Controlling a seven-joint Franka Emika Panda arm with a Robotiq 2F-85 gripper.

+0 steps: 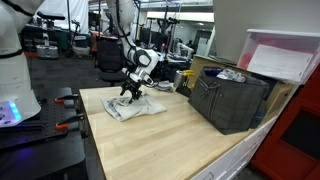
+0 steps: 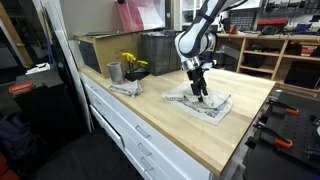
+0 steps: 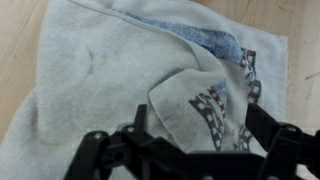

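Observation:
A pale towel with a blue stripe and a dark patterned border lies crumpled on the wooden table in both exterior views (image 1: 140, 109) (image 2: 205, 104). It fills the wrist view (image 3: 90, 80). My gripper (image 1: 130, 94) (image 2: 200, 91) points down and is right on the towel. In the wrist view its black fingers (image 3: 200, 128) stand wide apart, open, with a folded-over corner of the towel lying between them. I cannot tell whether the fingertips touch the cloth.
A dark mesh crate (image 1: 232, 100) (image 2: 160, 50) stands at the table's far side. A metal cup (image 2: 114, 72) and yellow flowers (image 2: 133, 63) sit near the table's edge. A white and pink box (image 1: 285, 55) is beside the crate. Clamps (image 1: 68, 98) lie off the table.

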